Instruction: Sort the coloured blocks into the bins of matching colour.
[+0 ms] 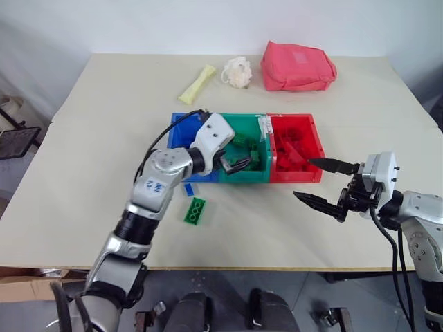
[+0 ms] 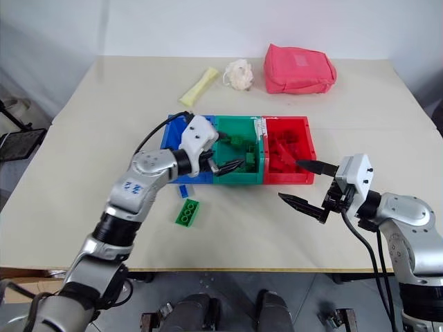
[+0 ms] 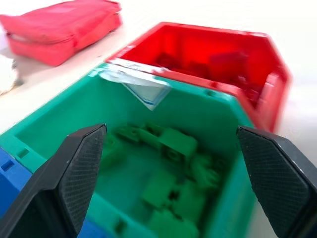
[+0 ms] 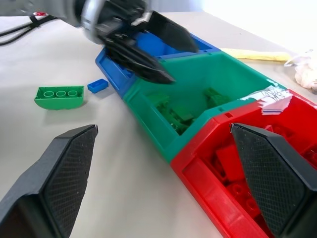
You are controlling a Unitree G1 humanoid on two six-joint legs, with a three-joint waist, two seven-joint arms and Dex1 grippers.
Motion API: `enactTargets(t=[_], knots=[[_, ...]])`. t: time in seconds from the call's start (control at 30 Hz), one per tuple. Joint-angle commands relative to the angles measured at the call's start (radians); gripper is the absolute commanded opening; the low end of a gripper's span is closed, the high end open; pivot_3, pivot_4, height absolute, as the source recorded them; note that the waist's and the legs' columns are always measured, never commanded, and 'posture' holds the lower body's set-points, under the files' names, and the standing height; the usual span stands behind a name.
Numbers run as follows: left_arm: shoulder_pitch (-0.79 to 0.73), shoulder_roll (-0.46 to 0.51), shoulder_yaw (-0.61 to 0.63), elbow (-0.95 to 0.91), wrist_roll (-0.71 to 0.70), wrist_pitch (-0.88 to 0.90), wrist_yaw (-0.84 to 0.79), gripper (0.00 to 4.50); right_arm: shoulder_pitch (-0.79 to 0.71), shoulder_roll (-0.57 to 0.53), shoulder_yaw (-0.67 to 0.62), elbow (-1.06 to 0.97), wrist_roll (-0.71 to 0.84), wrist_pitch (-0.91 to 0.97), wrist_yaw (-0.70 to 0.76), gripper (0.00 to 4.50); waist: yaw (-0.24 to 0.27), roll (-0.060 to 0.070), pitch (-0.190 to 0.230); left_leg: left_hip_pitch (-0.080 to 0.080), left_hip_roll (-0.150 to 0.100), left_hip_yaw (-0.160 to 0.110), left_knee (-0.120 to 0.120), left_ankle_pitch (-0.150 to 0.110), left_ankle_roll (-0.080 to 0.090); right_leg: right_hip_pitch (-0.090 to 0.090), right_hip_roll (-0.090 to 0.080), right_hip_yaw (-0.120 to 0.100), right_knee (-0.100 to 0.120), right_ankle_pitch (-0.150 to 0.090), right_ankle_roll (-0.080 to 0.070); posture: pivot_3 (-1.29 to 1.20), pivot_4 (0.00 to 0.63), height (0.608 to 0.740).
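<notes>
Hovering over the green bin (image 1: pixel 243 149), the left end effector (image 1: pixel 235 164) has its fingers spread wide and empty, with a heap of green blocks (image 3: pixel 173 173) lying in the bin beneath it. On the counter (image 1: pixel 104 124) in front of the blue bin (image 1: pixel 178 133) lie a green block (image 1: pixel 195 210) and a small blue block (image 1: pixel 191 189). Beside the red bin (image 1: pixel 296 147), which holds red blocks (image 4: pixel 237 173), the right end effector (image 1: pixel 324 181) is also spread apart, gripping nothing.
</notes>
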Motion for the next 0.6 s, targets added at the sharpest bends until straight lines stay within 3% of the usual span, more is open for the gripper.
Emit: enactTargets(t=[0.03, 0.3, 0.43, 0.6], knots=[[0.058, 0.087, 0.070, -0.123, -0.078, 0.026, -0.097, 4.47, -0.033, -0.017, 0.001, 0.018, 0.008, -0.005, 0.027, 4.50, -0.010, 0.000, 0.000, 0.000, 0.000, 0.000, 0.000, 0.000, 0.000, 0.000, 0.000, 0.000, 0.000, 0.000, 0.000, 0.00, 0.150, 0.740], [0.361, 0.405, 0.299, -0.234, -0.206, -0.019, -0.330, 4.47, -0.134, -0.014, 0.065, 0.117, -0.007, -0.010, 0.107, 4.50, -0.019, 0.000, 0.000, 0.001, 0.001, -0.001, -0.001, 0.000, 0.000, 0.000, -0.001, 0.003, 0.000, 0.000, -0.001, 0.00, 0.150, 0.740], [0.535, 0.473, 0.424, -0.242, -0.242, -0.061, -0.386, 4.47, -0.169, -0.011, 0.103, 0.162, -0.027, -0.025, 0.157, 4.50, -0.015, 0.000, 0.000, 0.000, 0.001, -0.003, -0.001, 0.000, -0.001, 0.001, -0.002, 0.005, -0.002, 0.000, -0.001, 0.00, 0.150, 0.740], [0.671, 0.503, 0.494, -0.290, -0.267, -0.071, -0.404, 4.47, -0.215, 0.006, 0.131, 0.204, -0.039, -0.034, 0.183, 4.50, -0.016, 0.000, 0.000, 0.000, 0.000, -0.003, 0.000, -0.001, -0.001, 0.001, -0.003, 0.007, -0.003, 0.000, -0.001, 0.00, 0.150, 0.740]])
